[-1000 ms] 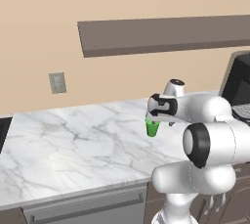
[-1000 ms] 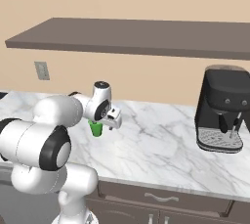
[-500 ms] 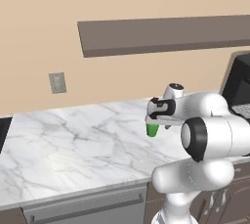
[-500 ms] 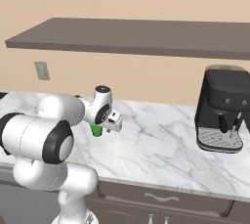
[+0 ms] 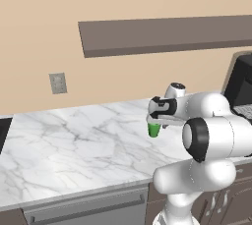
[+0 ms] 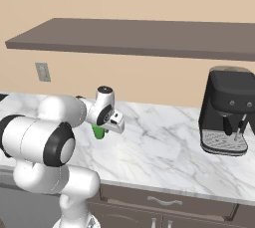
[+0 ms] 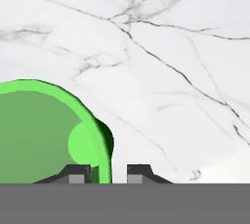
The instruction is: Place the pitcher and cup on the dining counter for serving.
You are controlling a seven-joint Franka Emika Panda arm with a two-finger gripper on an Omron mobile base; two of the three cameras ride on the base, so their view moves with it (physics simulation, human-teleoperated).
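The small green cup [image 5: 154,130] [image 6: 99,132] stands upright on the marble kitchen worktop [image 5: 74,145] over dark cabinets. My gripper [image 5: 154,122] [image 6: 102,127] hangs right over it, pointing down. In the hand view the cup [image 7: 44,130] lies at the lower left, and my gripper [image 7: 108,173] straddles its right wall: one fingertip [image 7: 78,173] inside the rim, the other outside. The jaws stand narrow, with a thin gap still showing beside the outer fingertip. The pitcher and the dining counter are out of view.
A black coffee machine [image 6: 226,110] [image 5: 241,86] stands on the worktop to the right. A dark shelf [image 5: 167,35] [image 6: 139,35] runs along the wall above the arm. A wall outlet [image 5: 57,83] sits to the left. Bare marble [image 7: 185,47] stretches beyond the cup.
The jaws have drawn in from wide open to narrow around the cup's rim. The hand has sunk slightly onto the cup; the cup has stayed in place.
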